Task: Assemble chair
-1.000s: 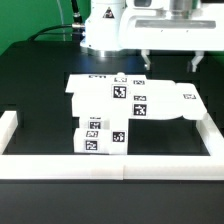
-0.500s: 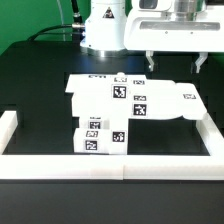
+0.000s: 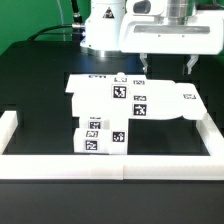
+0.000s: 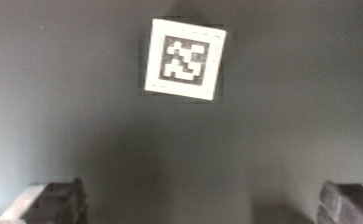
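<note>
Black tabletop [image 3: 40, 90] fills the exterior view, bounded along its near edge by a long low white border wall [image 3: 110, 165] whose short return arms rise at the two corners; a green surface lies beyond the table's far edge. The glossy white robot arm [image 3: 105, 25] stands at the back of the table, and its wide wrist housing hangs level above the work area with the gripper [image 3: 168, 62] pointing straight down. Its two fingers [image 3: 146, 60] are spread wide apart and hold nothing; their tips hang above the table, clear of every part. Directly below and in front of the gripper lies the chair [image 3: 120, 105], mostly assembled: a flat white panel flat on the table, with chunky tagged bars and blocks stacked against its near side, toward the border wall. Parts touch one another in a compact cluster; the cluster sits right up against the wall. Open tabletop extends well to the side of the gripper toward the exterior view's left. In the wrist view, a single white tagged piece [image 4: 187, 60] lies slightly tilted on the dark surface beyond the gripper, with both finger pads [image 4: 53, 200] visible at the frame edge, widely separated and touching nothing.
</note>
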You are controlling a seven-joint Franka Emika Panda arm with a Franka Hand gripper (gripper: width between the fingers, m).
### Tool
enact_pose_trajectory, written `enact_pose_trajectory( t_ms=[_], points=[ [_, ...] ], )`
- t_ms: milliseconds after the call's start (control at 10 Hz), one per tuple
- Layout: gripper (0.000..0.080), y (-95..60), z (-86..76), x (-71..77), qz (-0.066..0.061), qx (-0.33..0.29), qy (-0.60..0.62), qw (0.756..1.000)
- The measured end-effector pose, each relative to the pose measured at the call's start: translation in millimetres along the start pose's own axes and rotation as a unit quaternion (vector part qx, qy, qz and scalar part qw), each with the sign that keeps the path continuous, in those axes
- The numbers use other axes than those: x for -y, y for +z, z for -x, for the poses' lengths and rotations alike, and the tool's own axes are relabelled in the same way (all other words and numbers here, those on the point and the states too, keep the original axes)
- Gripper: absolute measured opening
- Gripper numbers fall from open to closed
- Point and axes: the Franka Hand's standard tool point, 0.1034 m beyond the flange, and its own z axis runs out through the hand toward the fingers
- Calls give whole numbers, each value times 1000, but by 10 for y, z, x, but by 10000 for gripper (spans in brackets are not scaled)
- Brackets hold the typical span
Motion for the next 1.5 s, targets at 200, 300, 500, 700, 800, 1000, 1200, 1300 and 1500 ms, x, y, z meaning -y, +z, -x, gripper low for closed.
enact_pose_trajectory(
  t_ms=[200, 300, 500, 700, 800, 1000, 1200, 1300, 1500],
  points=[
    [649, 26, 4, -10, 1, -2, 0, 1000],
    [649, 95, 35, -40, 4, -5, 1, 1000],
    [649, 268, 100, -63, 11, -4, 1, 1000],
    [649, 410, 139, -49, 16, -4, -2, 1000],
    [649, 458, 147, -55, 19, -2, -2, 1000],
    [649, 463, 148, -58, 19, -2, -3, 1000],
    [649, 478, 154, -62, 20, -2, -3, 1000],
    [649, 541, 162, -65, 22, -5, -4, 1000],
    [649, 624, 191, -82, 27, 1, -6, 1000]
  ],
)
